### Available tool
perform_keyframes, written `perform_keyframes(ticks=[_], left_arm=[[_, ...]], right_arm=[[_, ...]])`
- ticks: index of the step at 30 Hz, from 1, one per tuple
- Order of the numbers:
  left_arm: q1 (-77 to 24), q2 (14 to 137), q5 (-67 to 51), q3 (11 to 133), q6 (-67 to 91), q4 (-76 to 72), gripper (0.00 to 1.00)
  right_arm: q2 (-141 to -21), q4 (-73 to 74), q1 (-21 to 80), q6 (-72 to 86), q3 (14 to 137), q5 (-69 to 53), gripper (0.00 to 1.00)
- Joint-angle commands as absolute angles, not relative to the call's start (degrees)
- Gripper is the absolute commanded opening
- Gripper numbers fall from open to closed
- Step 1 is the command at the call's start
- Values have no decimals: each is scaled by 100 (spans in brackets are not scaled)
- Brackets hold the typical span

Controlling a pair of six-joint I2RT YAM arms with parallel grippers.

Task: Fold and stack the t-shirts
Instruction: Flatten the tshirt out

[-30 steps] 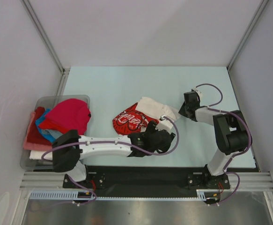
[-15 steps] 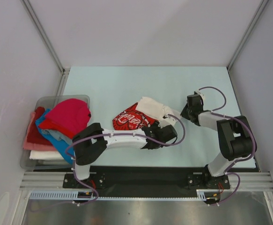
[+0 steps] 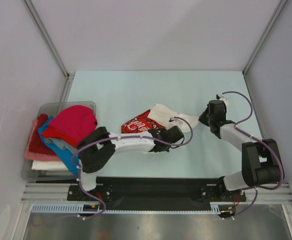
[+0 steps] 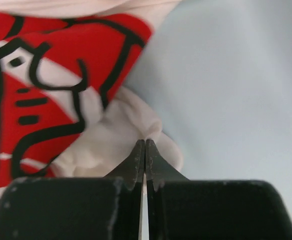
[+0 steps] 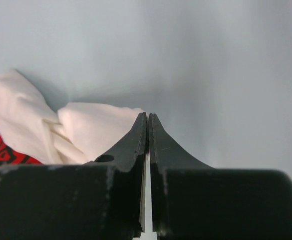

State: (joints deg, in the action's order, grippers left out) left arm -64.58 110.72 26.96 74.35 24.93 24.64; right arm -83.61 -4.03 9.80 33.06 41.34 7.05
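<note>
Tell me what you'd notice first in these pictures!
A white t-shirt with a bold red print lies crumpled in the middle of the pale table. The left arm and right arm reach in from either side, jaws closed at its white edges. At the left edge, a magenta-red t-shirt tops a colourful pile in a clear bin.

A crumpled white t-shirt (image 3: 161,114) with red print is shown mid-table between the left gripper (image 3: 170,131) and right gripper (image 3: 204,119). Coloured t-shirts (image 3: 73,123) are heaped in a bin (image 3: 48,105).
</note>
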Motion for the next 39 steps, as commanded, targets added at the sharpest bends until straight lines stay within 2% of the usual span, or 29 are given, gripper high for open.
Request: perform_keyframes(ticks=[1, 7, 11, 16, 22, 27, 33, 39], left_arm=[[-5760, 9925, 2243, 6989, 2269, 2312, 0], [-4854, 7939, 1749, 6873, 1820, 2847, 0], [-4325, 6692, 1600, 7417, 1723, 3400, 0], [-3938, 5872, 1801, 8286, 1530, 4033, 1], [-3867, 5555, 2003, 8955, 1371, 4517, 0], [-3841, 5493, 1969, 8983, 1502, 4729, 1], [-3718, 5343, 1776, 8008, 1853, 4474, 0], [-2780, 6000, 854, 6892, 2249, 3588, 0]], right_arm=[[-7841, -142, 748, 3366, 4350, 870, 0], [-7094, 1071, 370, 3349, 5430, 879, 0], [-6637, 1887, 106, 3270, 6300, 879, 0], [-5970, 2583, 44, 3191, 7144, 958, 0], [-5388, 3234, 44, 3173, 7654, 1125, 0], [-5054, 3744, 44, 3085, 8068, 1327, 0], [-4843, 4043, 44, 2997, 7640, 1616, 0], [-5246, 3596, 44, 3199, 6909, 1811, 0]])
